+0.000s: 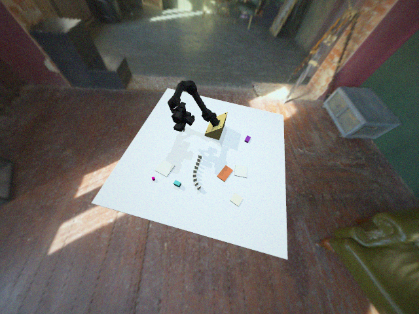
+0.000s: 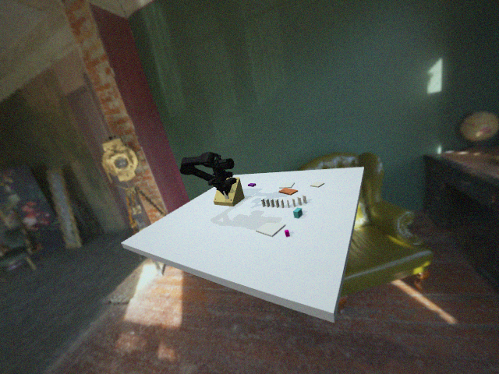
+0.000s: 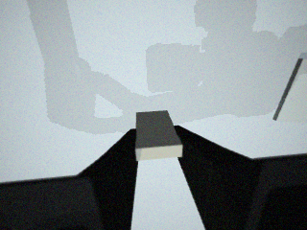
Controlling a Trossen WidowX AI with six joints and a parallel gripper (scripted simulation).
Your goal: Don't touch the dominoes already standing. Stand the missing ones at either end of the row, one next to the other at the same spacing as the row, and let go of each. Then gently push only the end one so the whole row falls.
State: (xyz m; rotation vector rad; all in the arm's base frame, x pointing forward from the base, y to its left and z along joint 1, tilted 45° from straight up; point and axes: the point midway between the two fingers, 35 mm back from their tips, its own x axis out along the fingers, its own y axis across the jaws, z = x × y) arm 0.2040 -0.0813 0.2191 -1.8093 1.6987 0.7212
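Observation:
My gripper (image 1: 178,127) (image 2: 226,190) (image 3: 154,132) is shut on a grey domino (image 3: 157,133) and holds it above the white table (image 1: 236,236) (image 2: 281,273), to the left of the arm's yellow base (image 1: 216,127) (image 2: 238,196). The domino is clear only in the wrist view, lying lengthwise between the two black fingers. The row of several standing grey dominoes (image 1: 195,172) (image 2: 281,202) curves gently across the middle of the table, well away from the gripper.
An orange tile (image 1: 224,173) (image 2: 288,191) and three white tiles (image 1: 164,167) (image 1: 241,170) (image 1: 236,199) lie flat around the row. A teal block (image 1: 177,183) (image 2: 298,212), a small magenta block (image 1: 153,178) (image 2: 287,232) and a purple block (image 1: 247,138) (image 2: 252,185) lie on the table.

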